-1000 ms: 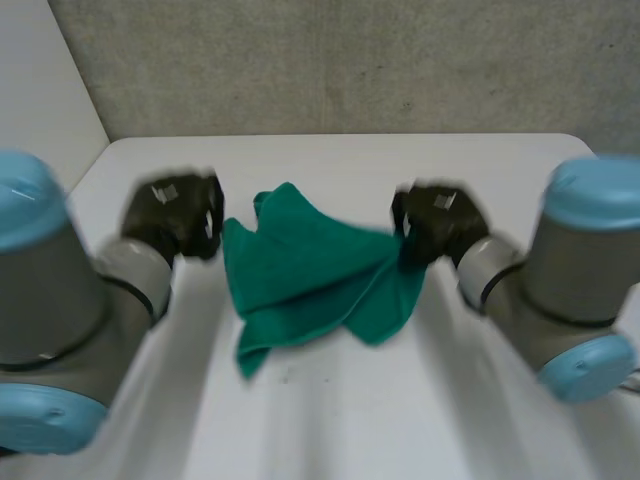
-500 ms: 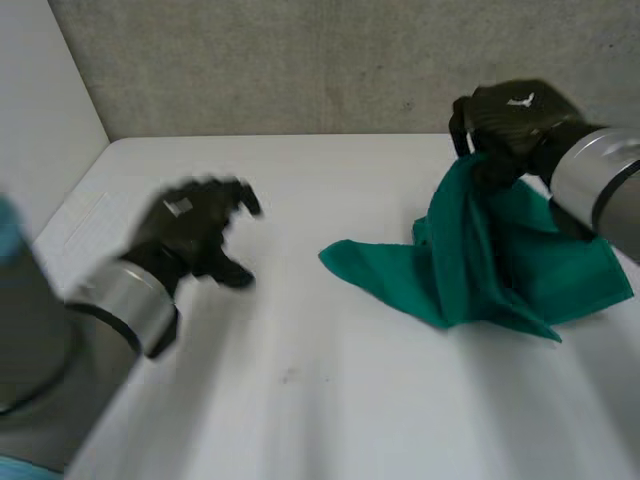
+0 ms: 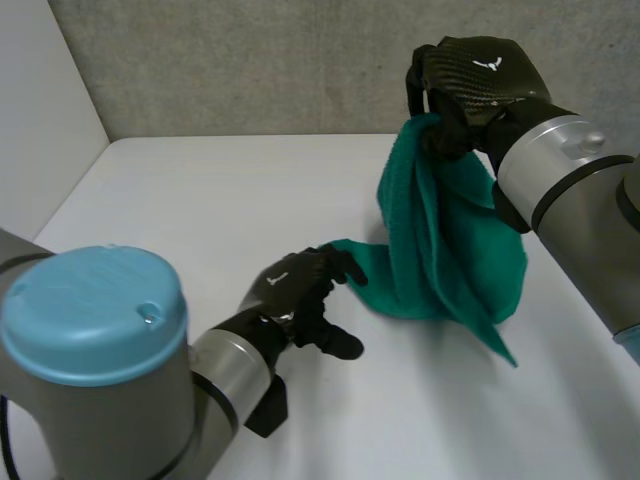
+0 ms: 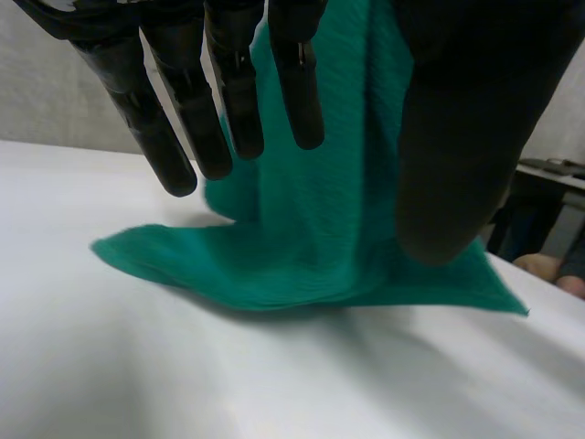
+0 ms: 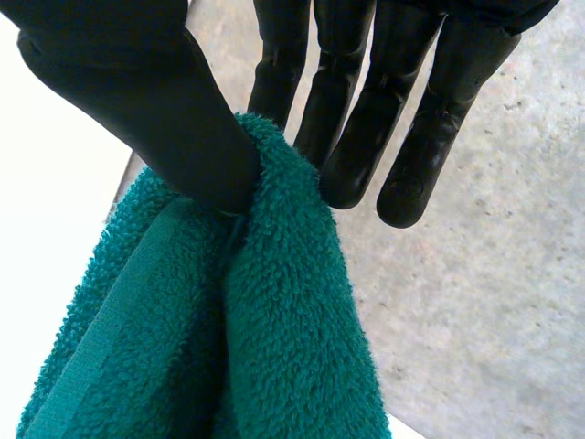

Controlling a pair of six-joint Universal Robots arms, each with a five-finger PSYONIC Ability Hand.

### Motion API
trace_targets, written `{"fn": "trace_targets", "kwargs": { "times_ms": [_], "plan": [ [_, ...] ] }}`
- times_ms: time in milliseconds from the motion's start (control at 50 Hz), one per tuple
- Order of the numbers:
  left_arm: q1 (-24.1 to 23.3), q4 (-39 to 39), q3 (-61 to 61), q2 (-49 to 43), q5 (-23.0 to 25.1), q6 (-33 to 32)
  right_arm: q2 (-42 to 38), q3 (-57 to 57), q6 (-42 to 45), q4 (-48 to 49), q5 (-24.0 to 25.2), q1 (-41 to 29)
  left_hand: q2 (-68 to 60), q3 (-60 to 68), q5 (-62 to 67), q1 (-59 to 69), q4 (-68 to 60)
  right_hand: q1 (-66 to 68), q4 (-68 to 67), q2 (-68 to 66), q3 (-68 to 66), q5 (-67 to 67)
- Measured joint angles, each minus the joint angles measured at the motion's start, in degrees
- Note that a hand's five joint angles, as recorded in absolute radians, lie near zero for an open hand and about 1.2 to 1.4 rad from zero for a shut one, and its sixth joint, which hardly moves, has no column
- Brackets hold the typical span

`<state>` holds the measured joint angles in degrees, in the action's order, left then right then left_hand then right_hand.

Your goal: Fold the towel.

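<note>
While my right hand (image 3: 480,85) pinched a bunched edge of the green towel (image 3: 445,250) between thumb and fingers and held it up over the far side of the white table (image 3: 180,190), the cloth hung in a twisted drape with one corner trailing on the tabletop. My left hand (image 3: 295,290) sat low at that trailing corner, fingers straight and loose, gripping nothing. To do this well, I judged I should close the left on that corner, then draw both hands apart so the towel spread flat before any fold.
</note>
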<state>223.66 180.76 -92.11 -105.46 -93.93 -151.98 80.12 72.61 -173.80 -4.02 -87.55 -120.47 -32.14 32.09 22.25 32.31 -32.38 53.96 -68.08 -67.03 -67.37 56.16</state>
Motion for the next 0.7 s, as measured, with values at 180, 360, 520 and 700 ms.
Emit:
{"fn": "trace_targets", "kwargs": {
  "times_ms": [180, 360, 520, 700],
  "plan": [
    [-4.07, 0.25, 7.92, -8.68, -1.64, 7.18, 2.21, -0.09, -1.95, 0.73, -1.29, -4.48, -0.23, 0.24, 0.17, 0.27, -0.41, 0.0, 0.0, 0.0, 0.0, 0.0],
    [-5.93, 0.61, 17.86, -19.85, -5.91, 11.55, 5.12, 1.33, -2.94, 0.77, -1.18, -7.49, -0.24, 0.24, 0.19, 0.27, -0.41, 0.42, -0.01, 0.0, -0.45, 0.0],
    [-6.26, 1.98, 23.01, -23.13, -6.59, 13.32, 6.0, 3.27, -3.0, 1.26, -0.97, -7.67, -4.88, 4.38, 4.16, 4.9, -4.38, 0.42, -0.01, 0.0, -0.45, 0.0],
    [-6.18, 3.16, 22.86, -22.28, -5.95, 17.99, 5.62, 5.8, -2.86, 3.72, -0.95, -6.73, -36.16, 35.87, 33.61, 34.44, -36.13, 0.42, -0.01, 0.0, -0.45, 0.0]
  ]
}}
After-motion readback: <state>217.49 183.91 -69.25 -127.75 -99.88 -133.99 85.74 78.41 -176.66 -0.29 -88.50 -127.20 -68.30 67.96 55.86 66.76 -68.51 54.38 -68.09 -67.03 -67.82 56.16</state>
